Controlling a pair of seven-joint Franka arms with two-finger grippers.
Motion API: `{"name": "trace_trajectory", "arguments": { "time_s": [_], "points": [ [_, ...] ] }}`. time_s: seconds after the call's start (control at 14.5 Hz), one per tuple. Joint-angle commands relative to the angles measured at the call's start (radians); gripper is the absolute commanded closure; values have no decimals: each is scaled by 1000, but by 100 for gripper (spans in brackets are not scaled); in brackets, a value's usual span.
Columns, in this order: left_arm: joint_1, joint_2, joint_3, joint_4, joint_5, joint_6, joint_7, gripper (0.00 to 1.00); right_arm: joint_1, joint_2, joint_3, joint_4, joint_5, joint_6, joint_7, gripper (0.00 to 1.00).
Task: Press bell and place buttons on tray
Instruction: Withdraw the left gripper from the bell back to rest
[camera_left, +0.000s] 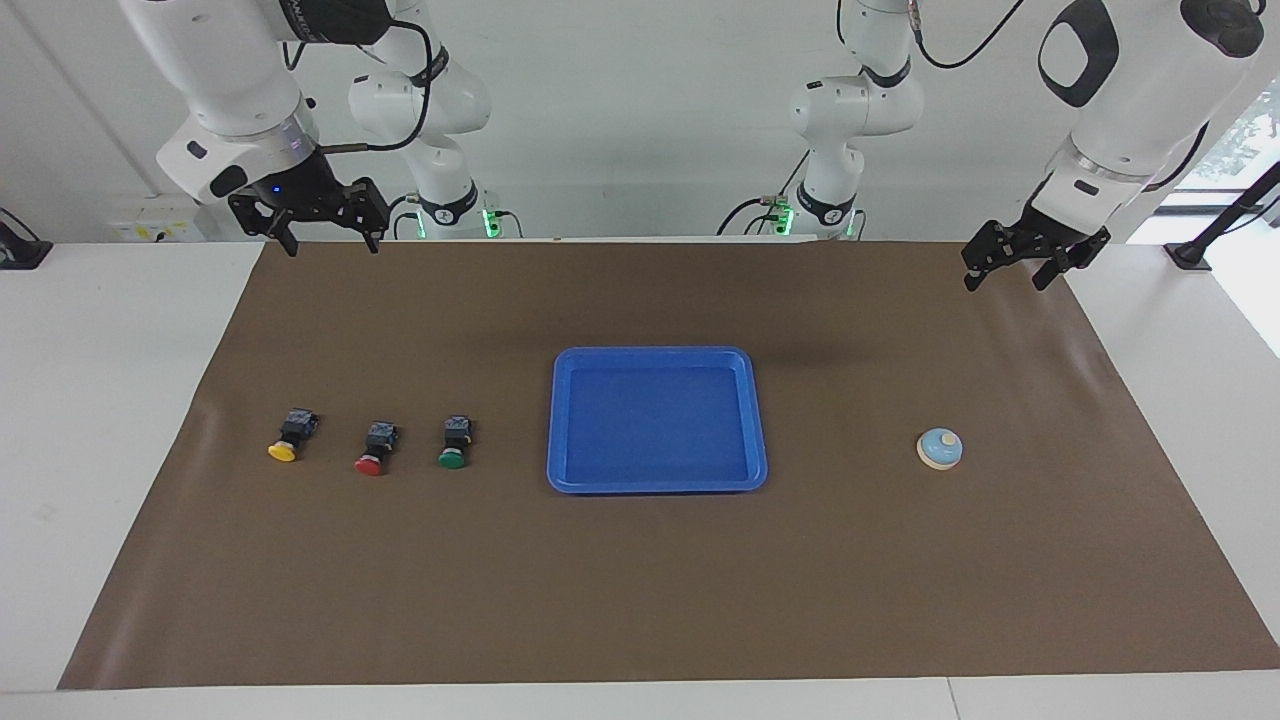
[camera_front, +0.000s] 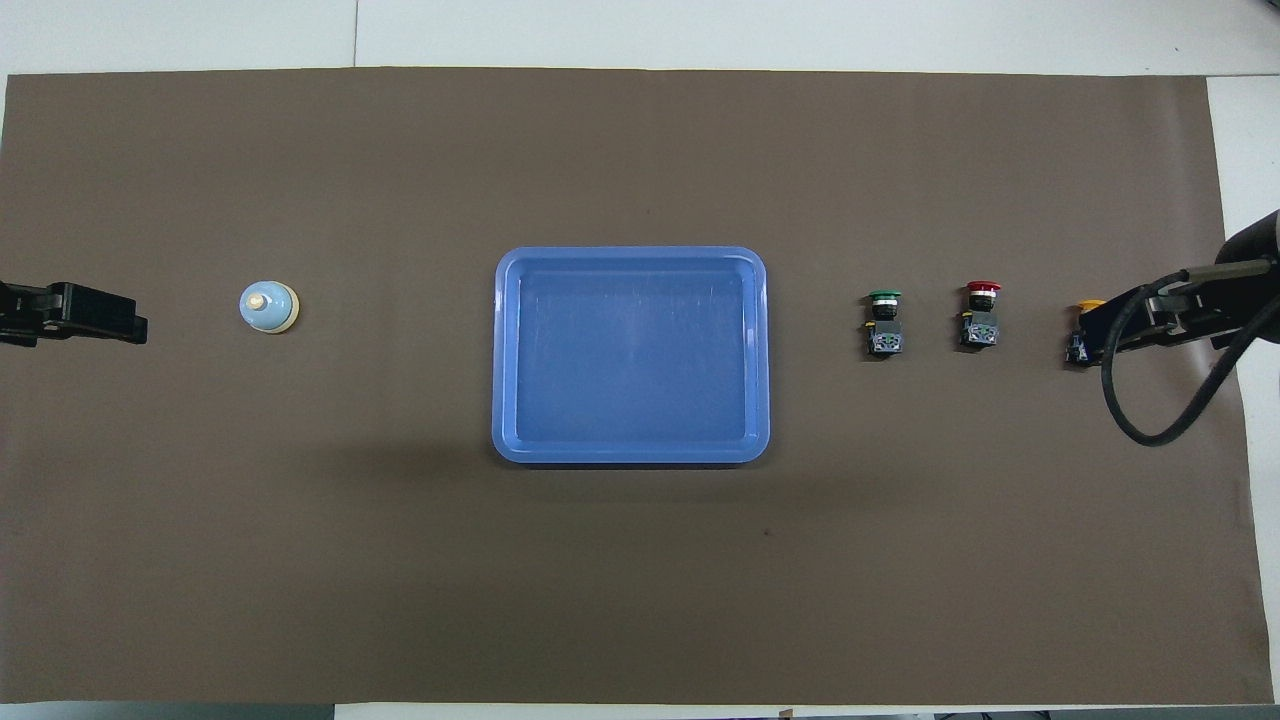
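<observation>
While both grippers hang wide and empty, the buttons (camera_left: 371, 450) lie beside the tray (camera_left: 657, 484) toward the right gripper's (camera_left: 325, 240) end; left gripper (camera_left: 1010, 268) waits.

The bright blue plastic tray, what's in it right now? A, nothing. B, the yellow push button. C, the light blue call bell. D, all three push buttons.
A: the bright blue plastic tray holds nothing; the three push buttons lie in a row beside it.
</observation>
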Motion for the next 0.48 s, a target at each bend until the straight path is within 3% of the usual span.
{"name": "trace_trajectory", "arguments": {
  "time_s": [0.0,0.28,0.41],
  "points": [
    [-8,8,6,23,-5,-48,0,0,-20,-17,9,-13,-7,-12,-24,0],
    [-7,6,5,21,-5,-47,6,0,-18,-37,9,-57,41,14,-16,0],
    [-10,6,6,17,-5,-36,0,0,-18,-75,9,-147,50,102,-22,0]
  ]
}}
